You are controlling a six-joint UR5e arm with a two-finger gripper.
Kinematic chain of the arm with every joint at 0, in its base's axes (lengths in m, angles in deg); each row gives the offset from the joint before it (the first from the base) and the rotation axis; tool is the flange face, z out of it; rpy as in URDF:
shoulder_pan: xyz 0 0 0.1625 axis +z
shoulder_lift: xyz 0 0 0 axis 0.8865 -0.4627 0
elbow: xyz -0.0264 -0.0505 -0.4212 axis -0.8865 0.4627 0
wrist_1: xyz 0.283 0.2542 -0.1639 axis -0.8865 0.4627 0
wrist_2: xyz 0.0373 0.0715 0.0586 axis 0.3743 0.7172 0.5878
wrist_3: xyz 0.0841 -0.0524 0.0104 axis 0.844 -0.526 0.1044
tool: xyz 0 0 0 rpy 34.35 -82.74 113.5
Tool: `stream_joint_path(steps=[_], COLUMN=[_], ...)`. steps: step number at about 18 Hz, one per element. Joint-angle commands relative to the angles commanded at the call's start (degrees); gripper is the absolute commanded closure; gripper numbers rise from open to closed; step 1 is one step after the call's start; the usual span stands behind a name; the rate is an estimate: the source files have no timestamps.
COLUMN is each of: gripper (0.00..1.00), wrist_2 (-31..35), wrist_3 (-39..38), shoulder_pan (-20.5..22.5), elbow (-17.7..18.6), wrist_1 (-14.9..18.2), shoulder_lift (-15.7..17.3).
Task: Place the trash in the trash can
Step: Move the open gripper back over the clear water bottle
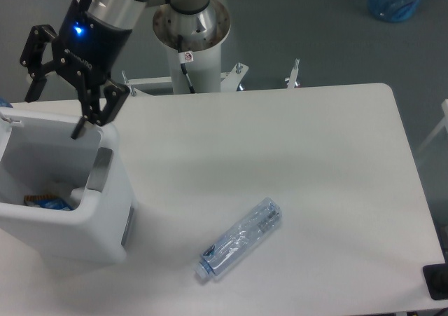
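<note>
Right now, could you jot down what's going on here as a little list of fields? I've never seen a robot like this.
Gripper: open, empty, above the far rim of the bin
Trash can: white, at the table's left edge, open top
Inside the can: something small with orange and blue, and something white; hard to tell what
Bottle: clear, crushed, lying on its side on the table, cap toward the near edge, apart from the can
Table: white
Left to do: the bottle is not yet in the can
</note>
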Motion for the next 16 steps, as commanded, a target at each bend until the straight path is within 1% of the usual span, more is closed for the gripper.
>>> stream_joint_path(steps=[2, 4, 6, 8, 9, 11, 14, 16], gripper=[0.00, 0.00, 0.00, 0.00, 0.00, 0.00, 0.00, 0.00], wrist_2=[0.87, 5.60, 10.61, 14.22, 15.46, 18.09, 20.64, 24.94], wrist_3=[0.09, 0.70, 0.88, 1.75, 2.45, 2.90, 4.56, 6.23], shoulder_pan=[1.69, 3.44, 4.24, 4.94, 4.94, 4.86, 4.42, 2.58], elbow=[-0.17, -0.44, -2.01, -3.77, -4.48, -4.49, -3.96, -3.87], wrist_1=[-1.94, -2.82, -3.70, -3.97, -3.88, -3.88, -3.70, -3.62], shoulder_lift=[-2.29, -4.14, -7.56, -11.25, -13.18, -15.82, -18.55, -20.22])
